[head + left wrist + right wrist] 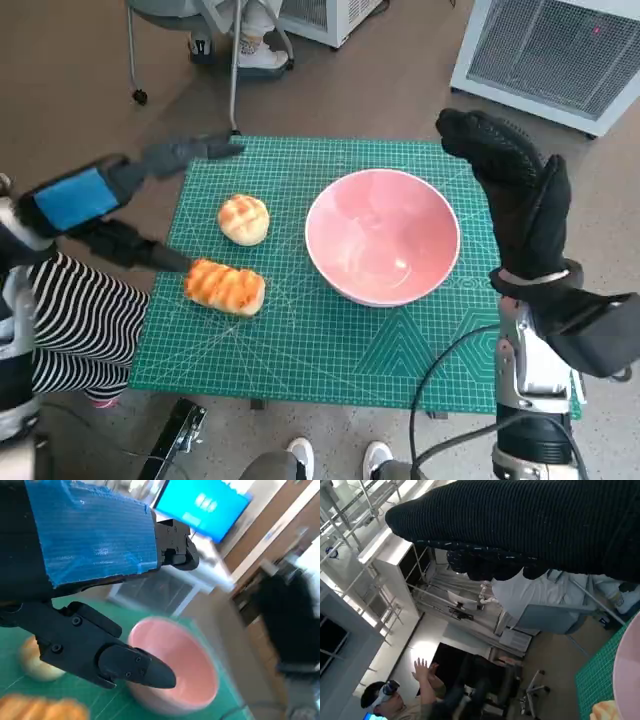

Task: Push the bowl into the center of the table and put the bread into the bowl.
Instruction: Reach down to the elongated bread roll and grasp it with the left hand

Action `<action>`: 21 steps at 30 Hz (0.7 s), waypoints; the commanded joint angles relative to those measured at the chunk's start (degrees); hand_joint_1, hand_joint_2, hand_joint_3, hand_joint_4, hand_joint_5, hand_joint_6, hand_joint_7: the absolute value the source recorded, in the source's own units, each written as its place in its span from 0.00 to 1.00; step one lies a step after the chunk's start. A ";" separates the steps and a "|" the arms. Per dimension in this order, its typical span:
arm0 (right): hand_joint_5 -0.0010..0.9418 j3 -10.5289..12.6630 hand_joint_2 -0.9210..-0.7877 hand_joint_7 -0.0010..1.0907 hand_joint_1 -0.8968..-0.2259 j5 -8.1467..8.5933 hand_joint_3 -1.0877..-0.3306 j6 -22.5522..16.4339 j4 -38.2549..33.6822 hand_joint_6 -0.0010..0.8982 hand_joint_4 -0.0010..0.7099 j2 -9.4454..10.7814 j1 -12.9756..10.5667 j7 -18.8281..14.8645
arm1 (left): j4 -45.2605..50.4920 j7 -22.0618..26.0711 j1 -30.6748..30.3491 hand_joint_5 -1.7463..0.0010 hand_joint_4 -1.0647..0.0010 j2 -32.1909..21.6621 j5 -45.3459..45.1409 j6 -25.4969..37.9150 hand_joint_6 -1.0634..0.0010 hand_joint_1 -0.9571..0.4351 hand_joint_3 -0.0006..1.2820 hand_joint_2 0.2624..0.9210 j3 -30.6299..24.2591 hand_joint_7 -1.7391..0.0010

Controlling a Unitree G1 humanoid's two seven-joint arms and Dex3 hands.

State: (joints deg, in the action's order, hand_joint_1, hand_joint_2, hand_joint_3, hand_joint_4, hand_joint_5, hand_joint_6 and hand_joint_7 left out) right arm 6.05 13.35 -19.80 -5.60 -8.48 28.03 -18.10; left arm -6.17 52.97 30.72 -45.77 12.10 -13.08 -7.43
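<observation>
Two golden bread rolls [232, 254] lie left of the glossy pink round bowl [383, 248] on the green cutting mat [330, 350]; left hand [115, 205] spread (not touching the rolls), gloved right hand [515, 190] raised, empty.

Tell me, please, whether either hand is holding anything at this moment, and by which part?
Nothing is held: the left hand and right hand are both open.
</observation>
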 commanded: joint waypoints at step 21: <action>0.00 0.41 0.00 0.34 0.26 1.22 0.56 1.20 -0.94 0.20 0.28 1.15 -0.94 0.47 | 7.75 -1.49 -8.33 1.00 0.82 -4.86 -19.62 4.47 0.69 0.49 0.00 0.79 9.71 0.99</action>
State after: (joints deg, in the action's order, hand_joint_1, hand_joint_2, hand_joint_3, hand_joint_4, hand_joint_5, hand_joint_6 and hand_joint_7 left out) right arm 6.13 13.80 -19.42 -5.75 -7.60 28.03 -17.67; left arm 1.17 52.36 22.97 -49.57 -4.97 -8.42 0.98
